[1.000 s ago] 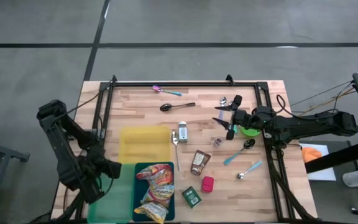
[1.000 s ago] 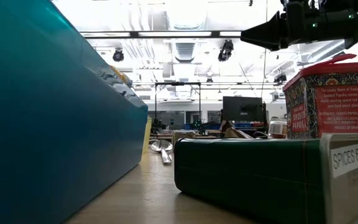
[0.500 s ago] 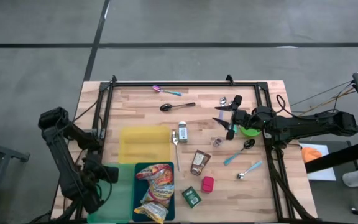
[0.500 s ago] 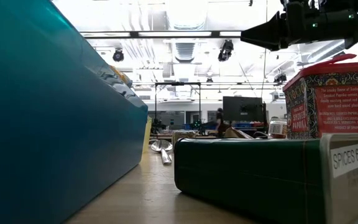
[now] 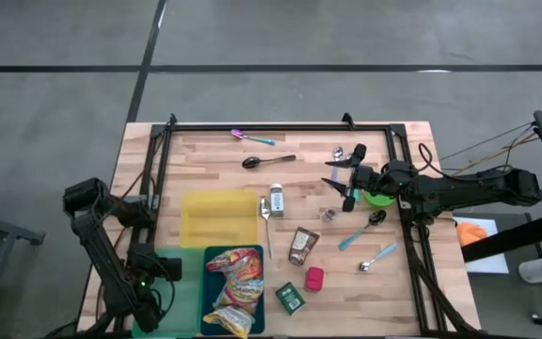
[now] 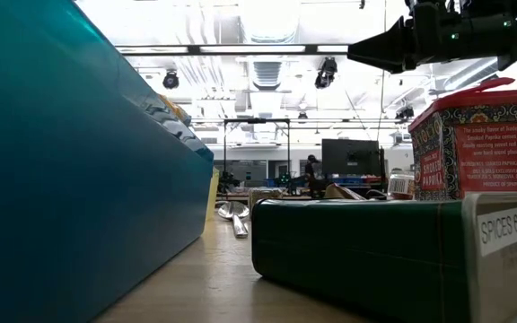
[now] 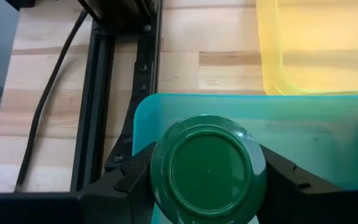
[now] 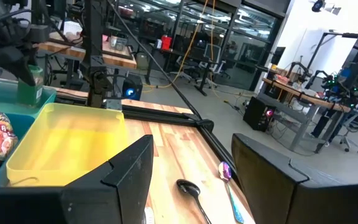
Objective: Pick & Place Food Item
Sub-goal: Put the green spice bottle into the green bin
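Left gripper (image 7: 207, 180): at the table's near left corner, over the light green bin (image 7: 328, 134); its fingers clamp a round dark green container (image 7: 207, 168) from both sides, the container's flat end facing the wrist camera.
Light green bin: outermost of three bins at the near edge; its rim sits close beside the black frame rail (image 7: 145, 56) on the table's left side.
Yellow bin (image 5: 218, 217): empty, just beyond the green bin and touching or nearly touching it.
Teal bin (image 5: 234, 290): beside the green bin, holding a red snack bag (image 5: 237, 266).
Right gripper (image 5: 339, 179): held level above the table's far right area, jaws parted around nothing, fingers pointing toward the table's centre.
Open room: bare wood lies between the yellow bin and the far rail, broken by a black spoon (image 5: 266, 162) and a blue-handled spoon (image 5: 251, 137).
Centre clutter: a small bottle (image 5: 277, 200), a brown packet (image 5: 302, 245), a pink box (image 5: 314, 279) and a green tin (image 5: 290, 298) stand near one another.
Right edge: a bright green bowl (image 5: 378, 199) lies under the right arm.
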### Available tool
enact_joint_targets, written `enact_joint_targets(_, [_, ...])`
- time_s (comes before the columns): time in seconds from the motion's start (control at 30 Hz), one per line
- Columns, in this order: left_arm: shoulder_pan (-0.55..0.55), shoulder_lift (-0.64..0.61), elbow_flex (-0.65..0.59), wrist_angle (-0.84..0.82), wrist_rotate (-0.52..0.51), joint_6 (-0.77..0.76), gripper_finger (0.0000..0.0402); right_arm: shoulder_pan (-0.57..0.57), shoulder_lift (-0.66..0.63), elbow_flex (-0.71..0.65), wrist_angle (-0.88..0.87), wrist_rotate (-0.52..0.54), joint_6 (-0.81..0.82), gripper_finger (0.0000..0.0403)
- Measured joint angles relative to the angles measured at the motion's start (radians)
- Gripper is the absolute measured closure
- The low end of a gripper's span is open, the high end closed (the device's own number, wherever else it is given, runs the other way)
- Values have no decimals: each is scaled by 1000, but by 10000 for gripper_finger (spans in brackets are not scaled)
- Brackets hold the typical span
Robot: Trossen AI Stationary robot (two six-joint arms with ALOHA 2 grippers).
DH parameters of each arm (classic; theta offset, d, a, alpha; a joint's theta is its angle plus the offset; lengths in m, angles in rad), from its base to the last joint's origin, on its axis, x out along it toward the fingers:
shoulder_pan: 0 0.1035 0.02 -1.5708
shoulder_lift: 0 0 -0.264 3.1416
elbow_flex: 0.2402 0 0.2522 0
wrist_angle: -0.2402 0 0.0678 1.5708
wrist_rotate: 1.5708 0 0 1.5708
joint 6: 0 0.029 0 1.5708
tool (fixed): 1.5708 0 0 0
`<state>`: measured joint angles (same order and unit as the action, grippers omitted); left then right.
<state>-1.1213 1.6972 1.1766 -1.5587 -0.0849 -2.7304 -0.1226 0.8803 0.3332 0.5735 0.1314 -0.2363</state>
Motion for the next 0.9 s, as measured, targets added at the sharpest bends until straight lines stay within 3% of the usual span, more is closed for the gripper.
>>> enact_joint_targets(0.73, [0, 13, -77, 86, -26, -52, 205, 0, 1, 0, 0, 0, 0, 188])
enact_joint_targets(0.9, [-4, 9, -77, 97, -23, -48, 179, 0, 1, 0, 0, 0, 0, 188])
